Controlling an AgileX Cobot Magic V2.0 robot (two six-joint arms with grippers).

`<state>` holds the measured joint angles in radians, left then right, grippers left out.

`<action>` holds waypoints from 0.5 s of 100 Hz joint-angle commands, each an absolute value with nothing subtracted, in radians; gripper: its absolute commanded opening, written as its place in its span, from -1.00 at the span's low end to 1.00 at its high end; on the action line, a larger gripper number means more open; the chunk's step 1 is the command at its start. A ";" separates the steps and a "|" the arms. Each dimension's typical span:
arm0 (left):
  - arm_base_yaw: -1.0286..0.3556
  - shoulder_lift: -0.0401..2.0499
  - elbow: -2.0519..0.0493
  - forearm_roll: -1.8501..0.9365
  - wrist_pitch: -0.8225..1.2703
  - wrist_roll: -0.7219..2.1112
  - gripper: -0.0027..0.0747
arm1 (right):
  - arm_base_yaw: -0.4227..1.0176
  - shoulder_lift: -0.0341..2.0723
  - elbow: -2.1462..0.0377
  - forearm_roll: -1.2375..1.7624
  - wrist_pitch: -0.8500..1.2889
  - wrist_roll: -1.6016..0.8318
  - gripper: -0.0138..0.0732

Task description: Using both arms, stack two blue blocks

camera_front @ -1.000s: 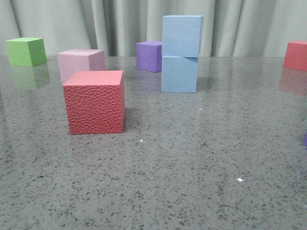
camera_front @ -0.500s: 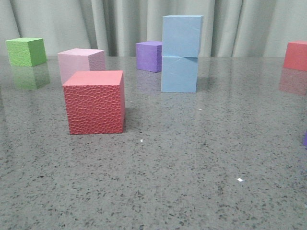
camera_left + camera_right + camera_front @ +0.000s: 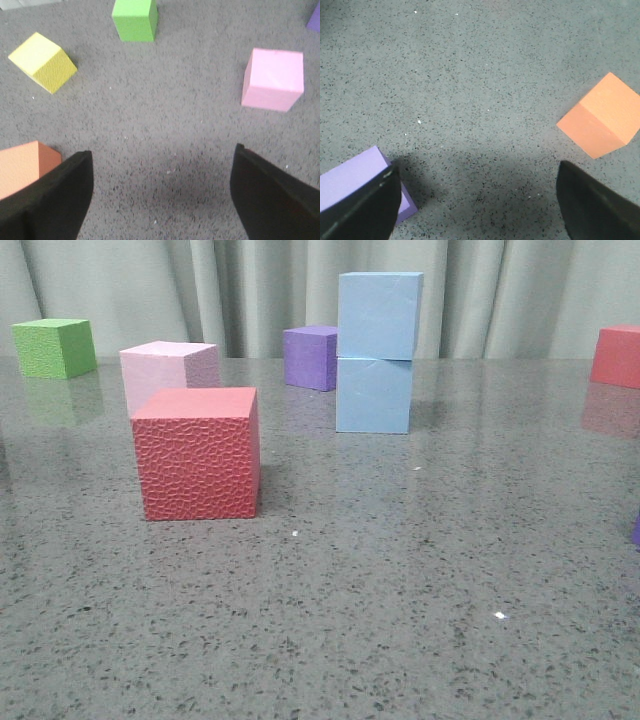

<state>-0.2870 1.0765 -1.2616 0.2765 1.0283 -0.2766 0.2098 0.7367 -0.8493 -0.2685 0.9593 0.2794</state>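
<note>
Two sky-blue blocks stand stacked at the back middle of the table: the upper blue block (image 3: 379, 315) rests squarely on the lower blue block (image 3: 374, 395). Neither arm shows in the front view. In the left wrist view my left gripper (image 3: 162, 192) is open over bare tabletop, nothing between its fingers (image 3: 55, 200). In the right wrist view my right gripper (image 3: 477, 200) is open too, over bare tabletop, with a purple cube (image 3: 355, 182) just beside one finger (image 3: 367, 207).
Front view: a textured red cube (image 3: 198, 453) at near left, a pale pink cube (image 3: 165, 370) behind it, a green cube (image 3: 54, 347) far left, a purple cube (image 3: 310, 356) beside the stack, a red cube (image 3: 618, 356) far right. Wrist views show yellow (image 3: 44, 62) and orange (image 3: 600, 122) cubes.
</note>
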 commanded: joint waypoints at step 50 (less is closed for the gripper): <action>-0.285 0.729 -0.857 0.209 0.788 -0.326 0.48 | 0.203 0.733 -0.875 -0.285 0.917 0.270 0.75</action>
